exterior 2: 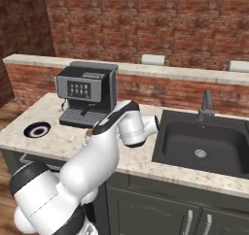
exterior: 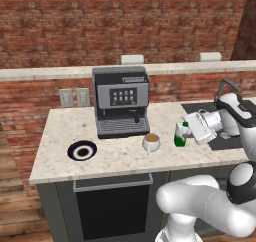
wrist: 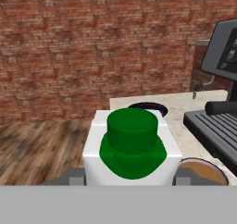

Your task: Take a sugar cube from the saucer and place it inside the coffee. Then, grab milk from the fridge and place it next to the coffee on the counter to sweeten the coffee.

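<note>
Milk carton (exterior: 180, 135) is held just above the beige worktop (exterior: 55, 151), just right of the white coffee cup (exterior: 151, 142) and in front of the espresso machine (exterior: 120, 100). Pincer (exterior: 186, 132) pinches the carton from its right side, the dark fingers (wrist: 74, 176) flanking its white top and green cap. Far left on the worktop sits the dark saucer (exterior: 82, 150).

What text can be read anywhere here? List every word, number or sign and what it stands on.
None can be read.
Espresso machine: a panel of small pale icons and a faint strip above it, too blurred to read.
Milk carton: no lettering shows.
Wall outlets: blank.
</note>
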### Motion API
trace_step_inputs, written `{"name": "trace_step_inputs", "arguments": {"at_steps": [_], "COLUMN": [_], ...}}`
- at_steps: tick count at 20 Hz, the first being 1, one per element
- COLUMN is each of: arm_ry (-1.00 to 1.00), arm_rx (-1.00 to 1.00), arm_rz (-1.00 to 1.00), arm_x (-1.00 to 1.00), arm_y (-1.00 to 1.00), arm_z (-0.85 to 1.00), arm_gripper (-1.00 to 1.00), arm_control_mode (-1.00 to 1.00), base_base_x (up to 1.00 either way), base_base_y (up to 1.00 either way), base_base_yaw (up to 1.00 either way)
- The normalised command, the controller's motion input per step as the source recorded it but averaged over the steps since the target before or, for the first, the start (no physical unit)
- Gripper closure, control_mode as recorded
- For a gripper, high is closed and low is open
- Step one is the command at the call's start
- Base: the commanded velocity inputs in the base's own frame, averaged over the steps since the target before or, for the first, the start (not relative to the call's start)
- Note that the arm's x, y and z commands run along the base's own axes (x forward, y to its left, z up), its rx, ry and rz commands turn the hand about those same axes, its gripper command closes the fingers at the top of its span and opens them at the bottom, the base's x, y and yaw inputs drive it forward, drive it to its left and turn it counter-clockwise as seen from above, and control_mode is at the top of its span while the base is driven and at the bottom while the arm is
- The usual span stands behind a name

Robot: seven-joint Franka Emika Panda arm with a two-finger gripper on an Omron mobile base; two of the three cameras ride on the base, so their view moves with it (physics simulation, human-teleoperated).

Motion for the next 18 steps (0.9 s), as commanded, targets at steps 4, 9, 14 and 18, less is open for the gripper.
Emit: {"name": "trace_step_inputs", "arguments": {"at_steps": [4, 9, 14, 18], "arm_ry": [0.00, -0.01, -0.01, -0.09], "arm_rx": [-0.01, -0.01, -0.04, -0.02], "arm_rz": [0.00, 0.00, 0.00, 0.00], "arm_x": [0.23, 0.14, 0.01, 0.00], "arm_y": [0.00, 0.00, 0.00, 0.00], "arm_z": [-0.23, -0.19, -0.04, 0.00], "arm_gripper": [-1.00, -1.00, -1.00, -1.00], "arm_control_mode": [-1.00, -1.00, -1.00, -1.00], "base_base_x": [0.00, 0.00, 0.00, 0.00], "base_base_y": [0.00, 0.00, 0.00, 0.00], "base_base_yaw": [0.00, 0.00, 0.00, 0.00]}}
